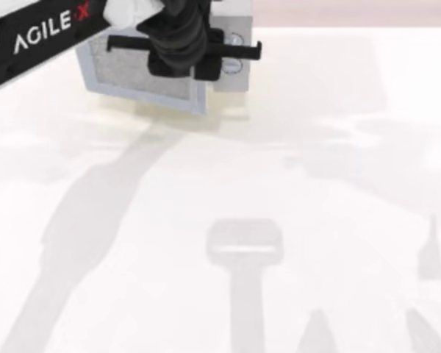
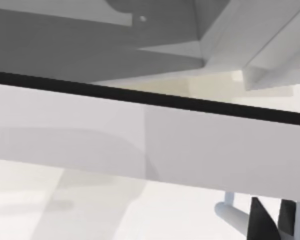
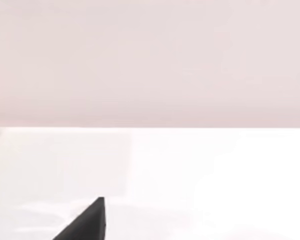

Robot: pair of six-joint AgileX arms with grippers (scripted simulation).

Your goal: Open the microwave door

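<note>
The microwave (image 1: 169,62) sits at the far edge of the tabletop (image 1: 316,191), left of centre in the top view, with its front facing the near side. The microwave door (image 1: 143,73), a light-grey panel with a speckled mesh window, is swung slightly out from the body: its right edge stands a little forward of the control panel, where two round silver knobs (image 1: 234,53) show one above the other. The left arm (image 1: 44,33) reaches in from the top view's left and hangs over the front of the microwave, its dark wrist covering the middle of the door. The left end effector (image 1: 184,48) is over the door near its right side, just beside the knob panel; a black crossbar of it spreads wide across the door and the panel, but the fingertips themselves are hidden under the wrist, so I cannot tell how far they are parted or whether they hold the door's edge. The left wrist view shows a pale grey slab with a thin black upper rim filling the picture, and grey angled surfaces behind it. The right arm is out of the top view; the right wrist view shows bare tabletop, a pinkish wall beyond it, and one dark fingertip of the right end effector (image 3: 87,222).
</note>
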